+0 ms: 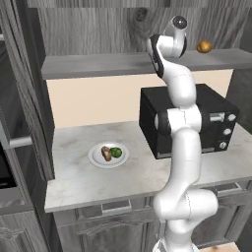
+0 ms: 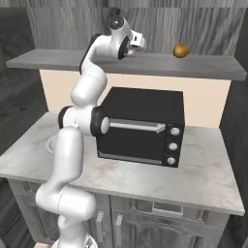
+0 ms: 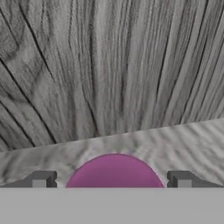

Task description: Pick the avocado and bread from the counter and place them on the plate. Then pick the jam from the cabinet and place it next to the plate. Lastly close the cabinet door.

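Observation:
On the counter, the white plate holds the brown bread and the green avocado side by side. My arm reaches up to the cabinet shelf. In the hand view, the magenta jam sits on the shelf board directly ahead. It lies between the fingertips of my gripper, which is open and not closed on it. Its lower part is cut off. From the right base view, the hand points at the cabinet's back wall.
A black microwave stands on the counter right of the plate, under the shelf. An orange-brown round fruit rests on the shelf to the right of the hand. A dark wood panel rises at the counter's left end.

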Available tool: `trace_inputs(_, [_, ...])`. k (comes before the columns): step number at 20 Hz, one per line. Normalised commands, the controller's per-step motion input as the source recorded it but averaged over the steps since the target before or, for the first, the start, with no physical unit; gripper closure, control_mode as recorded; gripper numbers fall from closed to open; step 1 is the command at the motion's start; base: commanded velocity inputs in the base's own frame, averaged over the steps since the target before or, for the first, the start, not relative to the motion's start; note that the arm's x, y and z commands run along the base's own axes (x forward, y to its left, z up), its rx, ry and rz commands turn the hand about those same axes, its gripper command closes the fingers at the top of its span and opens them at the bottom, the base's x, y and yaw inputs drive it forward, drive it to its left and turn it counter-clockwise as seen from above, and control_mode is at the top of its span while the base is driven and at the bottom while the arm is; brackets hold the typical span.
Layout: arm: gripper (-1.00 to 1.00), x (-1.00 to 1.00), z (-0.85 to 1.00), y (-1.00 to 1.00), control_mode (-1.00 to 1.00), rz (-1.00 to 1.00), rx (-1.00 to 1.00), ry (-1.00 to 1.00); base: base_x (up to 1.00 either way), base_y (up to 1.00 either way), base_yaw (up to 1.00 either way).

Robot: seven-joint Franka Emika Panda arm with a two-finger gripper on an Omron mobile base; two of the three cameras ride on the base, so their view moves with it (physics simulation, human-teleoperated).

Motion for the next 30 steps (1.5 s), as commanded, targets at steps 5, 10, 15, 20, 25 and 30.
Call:
trace_inputs(5, [1.00,0.00,-0.15,0.00,-1.00,0.00,0.00,0.00,0.00,0.00,0.00])
trace_inputs(10, [1.00,-0.29,-0.04,0.00,-1.00,0.00,0.00,-0.01,0.00,0.00,0.00])
trace_inputs(15, [1.00,-0.62,0.00,0.00,-1.00,0.00,0.00,-0.15,0.00,0.00,0.00])
trace_inputs(20, [1.00,-1.00,0.01,0.02,-1.00,0.00,0.00,-0.36,0.00,0.00,0.00])
trace_inputs(25, [1.00,-1.00,0.00,0.24,-1.00,0.00,-0.01,-0.22,0.00,0.00,0.00])
trace_inputs(30, [1.00,-1.00,-0.24,0.54,-1.00,0.00,-0.06,-0.04,0.00,0.00,0.00])
